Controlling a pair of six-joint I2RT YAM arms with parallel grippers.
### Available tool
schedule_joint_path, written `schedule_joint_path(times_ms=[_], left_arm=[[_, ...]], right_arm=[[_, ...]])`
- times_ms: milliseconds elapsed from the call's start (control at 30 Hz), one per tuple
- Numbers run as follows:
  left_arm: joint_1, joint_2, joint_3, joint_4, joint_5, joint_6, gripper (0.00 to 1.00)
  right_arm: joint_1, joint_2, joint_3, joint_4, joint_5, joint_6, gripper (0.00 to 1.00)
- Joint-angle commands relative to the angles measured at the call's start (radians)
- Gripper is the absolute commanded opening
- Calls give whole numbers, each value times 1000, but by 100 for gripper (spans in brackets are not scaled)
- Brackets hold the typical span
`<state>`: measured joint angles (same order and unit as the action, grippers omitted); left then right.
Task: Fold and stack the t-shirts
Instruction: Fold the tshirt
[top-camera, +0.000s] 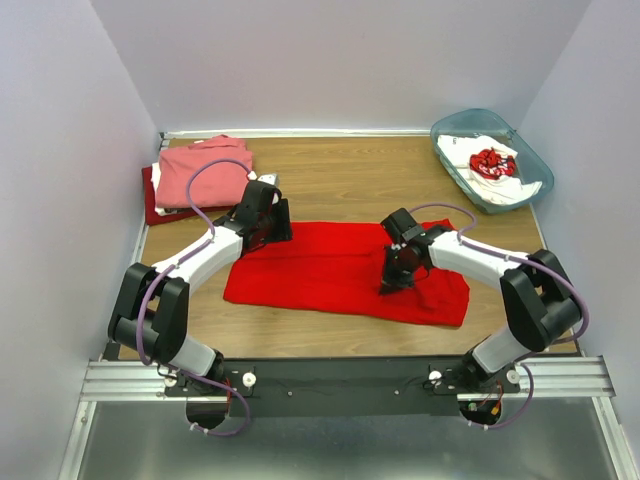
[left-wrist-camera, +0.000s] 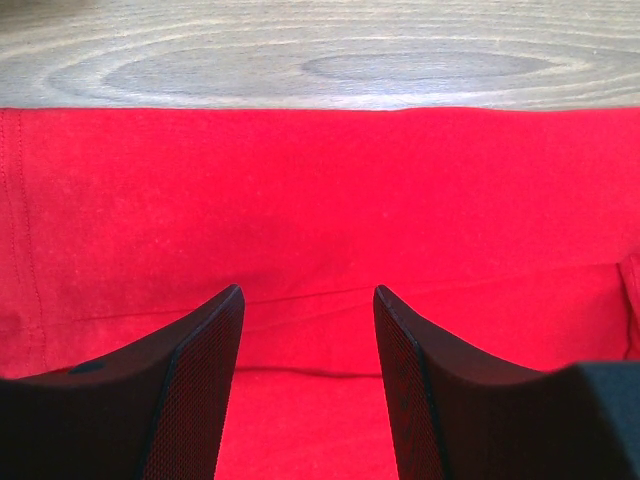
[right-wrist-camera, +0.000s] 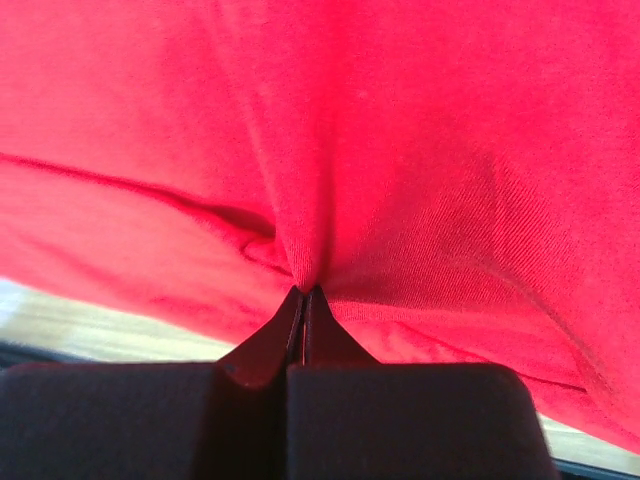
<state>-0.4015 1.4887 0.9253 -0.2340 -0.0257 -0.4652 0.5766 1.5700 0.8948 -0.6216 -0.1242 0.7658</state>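
Note:
A bright red t-shirt (top-camera: 320, 265) lies spread as a long band across the middle of the table. My left gripper (top-camera: 276, 230) hovers over the shirt's far left part, its jaws open with only flat red cloth (left-wrist-camera: 320, 200) between the fingers (left-wrist-camera: 205, 380). My right gripper (top-camera: 392, 283) is at the shirt's right part, shut on a pinched ridge of the red cloth (right-wrist-camera: 400, 150) that gathers at its tips (right-wrist-camera: 303, 290). At the back left a salmon-pink t-shirt (top-camera: 205, 170) lies folded on a darker red one (top-camera: 152, 198).
A translucent teal bin (top-camera: 540, 190) stands at the back right with a white, red-printed t-shirt (top-camera: 490, 160) in it. Walls close in the table on the left, back and right. Bare wood (left-wrist-camera: 320, 60) shows beyond the red shirt's far edge.

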Motion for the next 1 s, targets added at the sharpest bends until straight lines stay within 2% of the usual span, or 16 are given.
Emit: schedule_joint_path(times_ms=[0, 200, 233, 267, 300, 333, 433, 500, 667, 767, 867, 967], left_arm=[[-3, -18, -11, -14, -5, -7, 63], [-3, -24, -23, -11, -2, -10, 63], [-3, -24, -25, -10, -2, -10, 63], [-5, -22, -28, -4, -2, -10, 63], [-5, -19, -29, -2, -2, -10, 63], [-3, -18, -29, 1, -2, -9, 63], [-5, 8, -29, 21, 0, -4, 63], [-7, 31, -25, 41, 9, 0, 63], [-14, 100, -3, 76, 21, 14, 63], [-14, 140, 3, 113, 73, 16, 63], [-14, 177, 1, 137, 78, 13, 63], [-14, 193, -8, 145, 67, 5, 63]], right_arm=[[14, -44, -8, -6, -68, 23, 1], [16, -51, -14, -6, -84, 30, 3], [16, -53, -14, -7, -83, 33, 9], [16, -56, -16, -7, -77, 38, 21], [14, -60, -13, -7, -72, 47, 27], [16, -76, -10, -7, -57, 53, 37], [16, -106, 4, -10, 3, 72, 51], [12, -116, 10, -12, 53, 78, 56], [-43, -114, 7, -10, 110, 75, 59], [-109, -113, 10, -6, 120, 49, 60], [-205, -99, 27, 5, 120, -3, 60], [-250, -73, 46, 13, 147, -37, 60]])
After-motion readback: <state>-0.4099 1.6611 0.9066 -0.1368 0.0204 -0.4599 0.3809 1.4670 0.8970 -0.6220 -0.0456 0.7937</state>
